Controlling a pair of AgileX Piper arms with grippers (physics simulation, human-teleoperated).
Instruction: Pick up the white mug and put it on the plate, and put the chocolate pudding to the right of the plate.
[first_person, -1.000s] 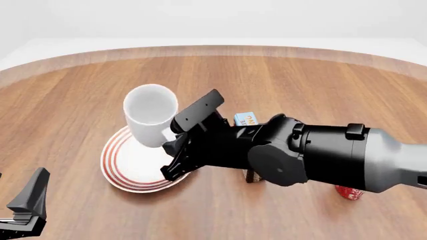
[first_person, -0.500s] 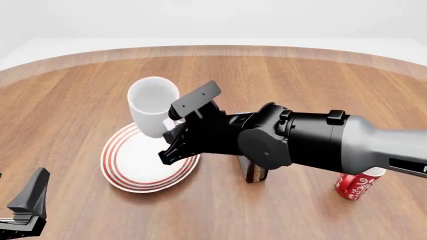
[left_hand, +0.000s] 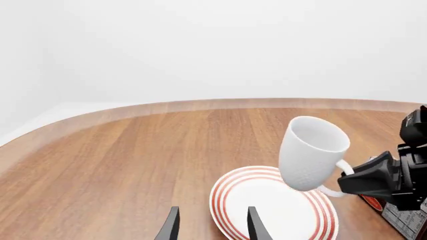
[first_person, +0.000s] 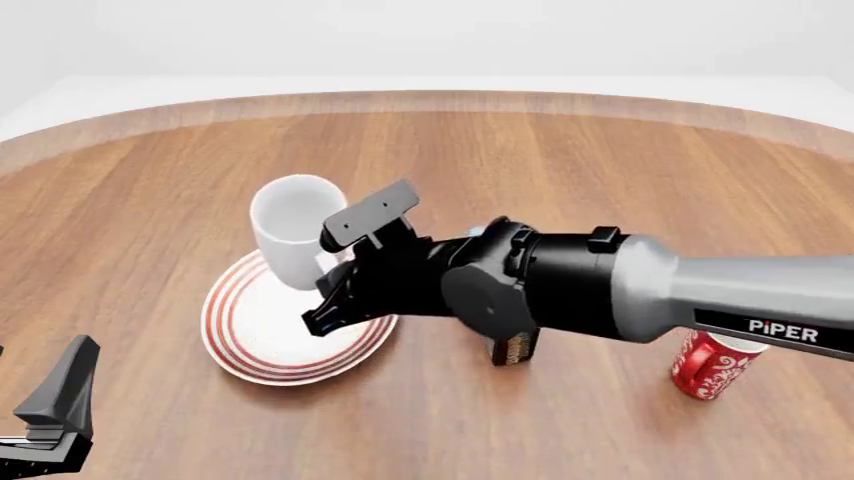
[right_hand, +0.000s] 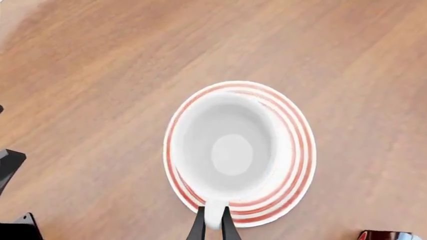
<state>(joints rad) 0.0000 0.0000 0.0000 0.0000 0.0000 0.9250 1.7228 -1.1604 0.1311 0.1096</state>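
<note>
The right gripper (right_hand: 213, 223), clamped shut on the handle of the white mug (first_person: 296, 230), holds it above the plate (first_person: 254, 345); a level, centred descent before letting go looks wisest.

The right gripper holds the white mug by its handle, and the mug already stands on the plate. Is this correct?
Not quite. The right gripper does hold the white mug by its handle, but the left wrist view shows the mug tilted in the air above the plate, not standing on it.
</note>
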